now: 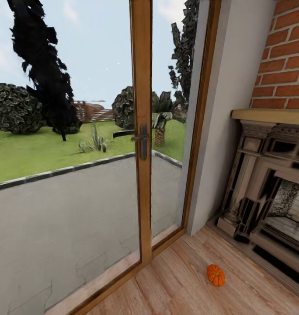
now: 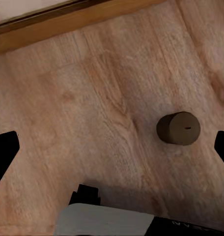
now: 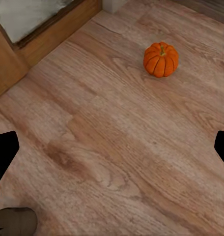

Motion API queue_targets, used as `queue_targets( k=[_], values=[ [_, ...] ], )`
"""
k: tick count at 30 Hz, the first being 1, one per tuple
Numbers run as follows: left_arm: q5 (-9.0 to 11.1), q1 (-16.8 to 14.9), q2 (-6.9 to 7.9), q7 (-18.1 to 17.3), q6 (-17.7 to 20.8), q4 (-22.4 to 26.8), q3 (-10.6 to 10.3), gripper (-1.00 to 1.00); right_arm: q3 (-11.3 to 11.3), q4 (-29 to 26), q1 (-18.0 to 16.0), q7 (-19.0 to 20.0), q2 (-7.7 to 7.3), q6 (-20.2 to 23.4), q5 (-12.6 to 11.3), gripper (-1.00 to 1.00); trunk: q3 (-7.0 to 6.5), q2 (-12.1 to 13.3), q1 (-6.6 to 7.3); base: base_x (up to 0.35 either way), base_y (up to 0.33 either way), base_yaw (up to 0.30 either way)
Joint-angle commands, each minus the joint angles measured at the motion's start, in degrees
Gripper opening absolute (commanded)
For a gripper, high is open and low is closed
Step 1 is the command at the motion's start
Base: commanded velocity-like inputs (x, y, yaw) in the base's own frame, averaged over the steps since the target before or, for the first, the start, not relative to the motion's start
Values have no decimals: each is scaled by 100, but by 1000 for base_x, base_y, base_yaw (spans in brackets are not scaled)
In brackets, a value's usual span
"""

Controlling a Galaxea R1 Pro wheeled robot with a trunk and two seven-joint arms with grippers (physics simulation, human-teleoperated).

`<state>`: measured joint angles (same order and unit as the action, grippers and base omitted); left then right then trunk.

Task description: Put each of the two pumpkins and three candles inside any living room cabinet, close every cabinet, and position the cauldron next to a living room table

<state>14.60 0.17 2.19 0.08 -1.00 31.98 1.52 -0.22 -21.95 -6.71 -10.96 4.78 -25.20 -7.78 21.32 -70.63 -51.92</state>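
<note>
The head camera faces a tall glass door (image 1: 140, 131) in a warm wooden frame, with a dark lever handle (image 1: 143, 141) at mid-height and a paved terrace and lawn beyond the glass. Further right stands a pale wall, then a brick chimney breast over an ornate stone fireplace (image 1: 272, 192). On the wooden floor (image 1: 175, 284) in front of the hearth sits one orange pumpkin (image 1: 215, 275), upright and well apart from the door frame. The left gripper (image 2: 112, 147) hangs over bare boards with its dark fingertips (image 2: 4, 152) spread wide and nothing between them — a stubby tan candle (image 2: 178, 128) stands upright ahead of the jaws, closer to one fingertip than the other, touching neither. The right gripper (image 3: 112, 150) is likewise spread and empty; the pumpkin (image 3: 161, 59) sits well ahead of its jaws, off toward one finger, and the same candle (image 3: 14, 221) stands on the boards on the near side of the jaws.
</note>
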Motion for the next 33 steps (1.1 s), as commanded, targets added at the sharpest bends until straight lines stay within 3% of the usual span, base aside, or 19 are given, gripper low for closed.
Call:
queue_targets(
  k=[1, 2, 4, 5, 16, 22, 33],
  values=[
    [159, 1, 48, 1, -106, -193, 11, 100, 16, 151, -9, 20, 11, -250, -53, 100, -14, 38, 22, 0, 0, 0],
    [273, 0, 150, 1, -491, -388, 37, 100, 41, 463, -13, 34, 19, -505, -45, 100, -32, 78, 44, 0, 0, 0],
    [309, 0, 176, 1, -822, -524, 45, 100, 44, 577, -14, 38, 14, -649, -42, 100, -67, 159, 88, 0, 0, 0],
    [328, 0, 183, 1, -1200, -623, 49, 100, 34, 627, -14, 41, -42, -757, -62, 100, -67, 159, 88, 0, 0, -170],
    [341, 0, 193, -19, -1340, -834, 96, 100, 26, 650, -14, 41, -101, -785, -79, 100, -67, 159, 88, 0, 0, -249],
    [334, 0, 195, -25, -1888, -1232, 83, 100, -7, 672, -14, 61, -142, -777, -92, 100, -67, 159, 88, 0, 0, -268],
    [298, 0, 164, -53, -1984, -1308, 52, 100, 2, 662, -14, 82, -121, -734, -89, 100, -64, 159, 88, 0, 0, -282]
  ],
)
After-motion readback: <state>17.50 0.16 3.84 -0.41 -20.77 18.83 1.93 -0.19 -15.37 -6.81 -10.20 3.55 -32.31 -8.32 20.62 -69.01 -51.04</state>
